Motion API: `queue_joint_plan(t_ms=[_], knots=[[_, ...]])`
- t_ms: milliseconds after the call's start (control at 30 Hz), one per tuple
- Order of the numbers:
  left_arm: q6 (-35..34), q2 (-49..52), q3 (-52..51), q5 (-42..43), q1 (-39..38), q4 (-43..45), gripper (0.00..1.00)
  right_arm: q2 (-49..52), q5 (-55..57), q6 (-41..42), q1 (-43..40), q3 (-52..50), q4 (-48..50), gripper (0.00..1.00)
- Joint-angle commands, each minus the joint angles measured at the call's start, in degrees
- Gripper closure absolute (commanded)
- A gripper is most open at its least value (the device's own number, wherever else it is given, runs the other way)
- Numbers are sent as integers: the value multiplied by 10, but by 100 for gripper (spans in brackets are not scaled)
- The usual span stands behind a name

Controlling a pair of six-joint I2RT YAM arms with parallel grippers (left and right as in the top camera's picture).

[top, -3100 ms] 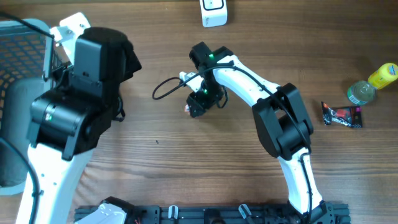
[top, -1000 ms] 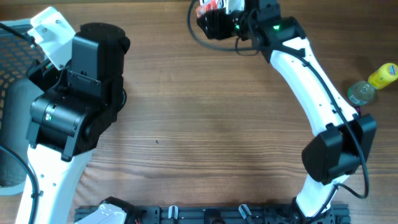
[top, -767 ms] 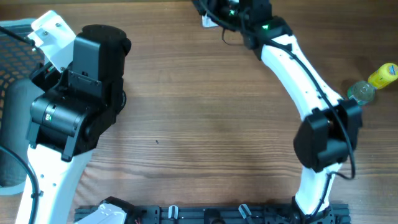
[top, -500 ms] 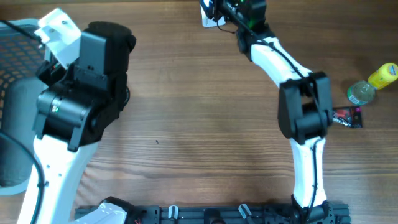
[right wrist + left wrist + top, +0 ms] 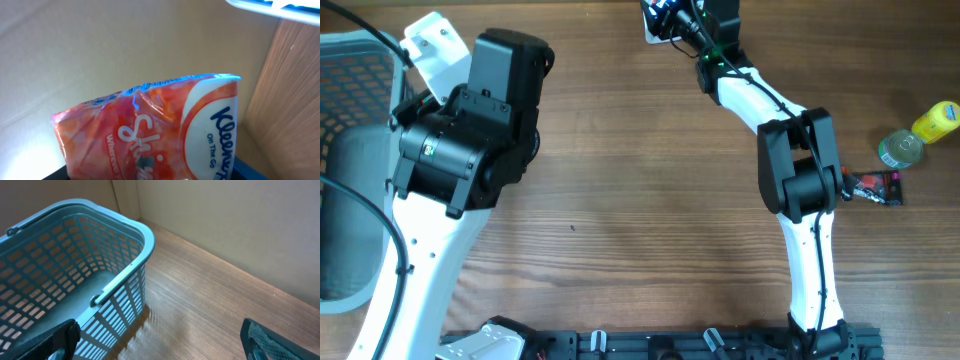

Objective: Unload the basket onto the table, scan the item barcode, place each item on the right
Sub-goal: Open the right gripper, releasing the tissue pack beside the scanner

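Closest to my right wrist camera is the tissue pack (image 5: pixel 150 130). The right gripper (image 5: pixel 678 14) pinches it by its lower end and holds it off the table (image 5: pixel 640 200). The face towards the lens shows only brand print, and I cannot tell which side carries the barcode. Just beyond the pack, a white edge of the scanner (image 5: pixel 270 9) with a blue glow cuts across the top corner. I judge this to be the presenting step. To do it well, I would roll the wrist slowly and keep the pack flat to the scanner window and near it without touching, pausing on each face. The grip should stay light, since the soft wrap creases and a crease could spoil the code.

There is plenty of bare wood near the arm bases and through the middle of the table. To the right lie a dark wrapper (image 5: pixel 868 186) and a yellow-capped bottle (image 5: pixel 918 136), the wrapper close beside the working arm's elbow. On the left, the left gripper (image 5: pixel 160 342) hangs spread wide above the table beside the basket (image 5: pixel 117 216). At the far edge room is tight: the right arm is stretched long, with the scanner and the wall (image 5: pixel 75 50) close by.
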Motion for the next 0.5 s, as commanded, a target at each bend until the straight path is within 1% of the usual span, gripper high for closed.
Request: queue_joint_plan(t_ms=[0, 67, 167, 300, 400, 467], knots=[[-45, 3, -2, 1, 2, -13, 0, -3, 57, 9, -2, 24, -45, 34], [-44, 3, -2, 1, 2, -15, 0, -1, 68, 9, -2, 24, -51, 34], [-47, 3, -2, 1, 2, -17, 0, -1, 109, 9, 7, 25, -43, 29], [-72, 3, -2, 1, 2, -30, 0, 0, 154, 9, 24, 26, -40, 22], [-72, 3, -2, 1, 2, -33, 0, 7, 161, 8, 36, 26, -34, 16], [-72, 4, -2, 0, 2, -37, 0, 15, 128, 0, 34, 26, -16, 19]])
